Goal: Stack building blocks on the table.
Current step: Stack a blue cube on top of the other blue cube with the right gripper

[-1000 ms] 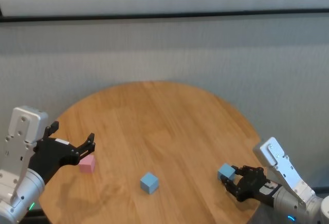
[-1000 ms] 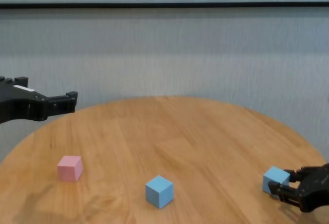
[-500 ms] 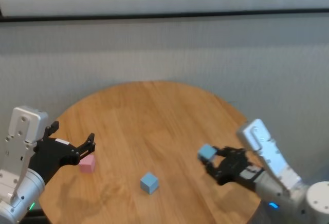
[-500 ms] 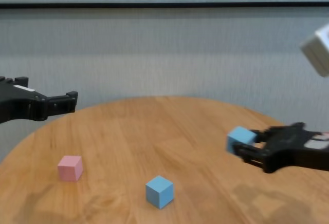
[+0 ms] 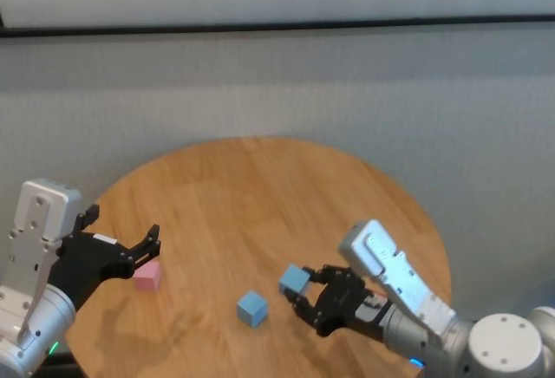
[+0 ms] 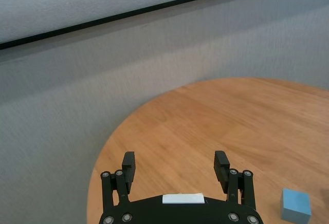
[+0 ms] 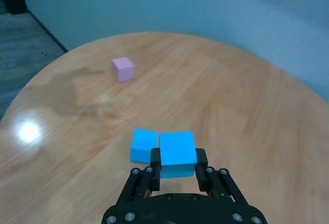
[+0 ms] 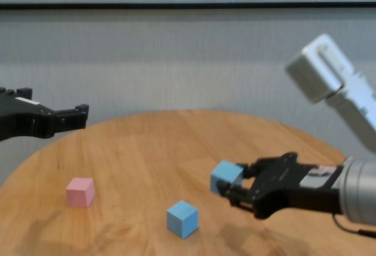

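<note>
My right gripper (image 5: pixel 305 291) is shut on a light blue block (image 5: pixel 295 280) and holds it in the air above the table (image 5: pixel 260 196), just right of and above the second light blue block (image 5: pixel 251 309) lying on the wood. The wrist view shows the held block (image 7: pixel 177 153) between the fingers, with the lying block (image 7: pixel 143 145) close beyond it. The chest view shows the held block (image 8: pixel 226 177) and the lying one (image 8: pixel 182 218). A pale pink block (image 5: pixel 146 276) sits at the table's left side. My left gripper (image 5: pixel 154 244) hovers open above the pink block (image 8: pixel 80 192).
A grey wall with a dark horizontal strip stands behind the round table (image 8: pixel 176 144). The table's far half (image 6: pixel 231 116) carries nothing.
My right gripper lifted the light blue block from the table's right edge and carried it leftward to beside the central blue block. The left arm has not moved.
</note>
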Tool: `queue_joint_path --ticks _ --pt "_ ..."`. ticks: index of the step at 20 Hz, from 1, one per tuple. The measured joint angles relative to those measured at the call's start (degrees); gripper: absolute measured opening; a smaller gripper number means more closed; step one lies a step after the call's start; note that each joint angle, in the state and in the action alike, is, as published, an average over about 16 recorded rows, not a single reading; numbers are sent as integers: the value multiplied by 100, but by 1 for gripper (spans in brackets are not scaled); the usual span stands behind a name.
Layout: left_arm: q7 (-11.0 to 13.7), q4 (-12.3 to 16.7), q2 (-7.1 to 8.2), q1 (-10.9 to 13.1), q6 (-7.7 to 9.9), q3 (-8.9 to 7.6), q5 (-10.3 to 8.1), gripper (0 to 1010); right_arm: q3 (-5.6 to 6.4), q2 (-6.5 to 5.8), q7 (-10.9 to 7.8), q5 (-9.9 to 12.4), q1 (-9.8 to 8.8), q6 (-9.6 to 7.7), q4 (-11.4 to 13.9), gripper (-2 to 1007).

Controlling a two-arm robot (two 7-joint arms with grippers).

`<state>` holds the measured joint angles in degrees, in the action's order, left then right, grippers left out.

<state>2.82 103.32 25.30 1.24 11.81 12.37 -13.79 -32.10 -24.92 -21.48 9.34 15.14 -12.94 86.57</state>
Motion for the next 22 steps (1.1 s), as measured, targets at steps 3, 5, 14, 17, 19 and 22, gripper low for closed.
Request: queue_joint_path --ticks 3,5,14,17,19,22 --pt "0 0 0 0 0 0 0 1003 -91 88 -89 -89 57 38 -105 378" --pt "0 0 0 0 0 0 0 1003 -132 144 -144 -134 91 61 -178 378" --pt "0 0 0 0 0 0 0 1003 -186 397 -397 -211 234 76 -467 378" --pt "0 0 0 0 0 0 0 1003 -167 484 -461 -193 276 31 -555 378" --pt "0 0 0 0 0 0 0 1003 -150 541 -495 -175 303 -9 -616 378" --pt "0 0 0 0 0 0 0 1003 -123 620 -532 -146 340 -78 -704 378"
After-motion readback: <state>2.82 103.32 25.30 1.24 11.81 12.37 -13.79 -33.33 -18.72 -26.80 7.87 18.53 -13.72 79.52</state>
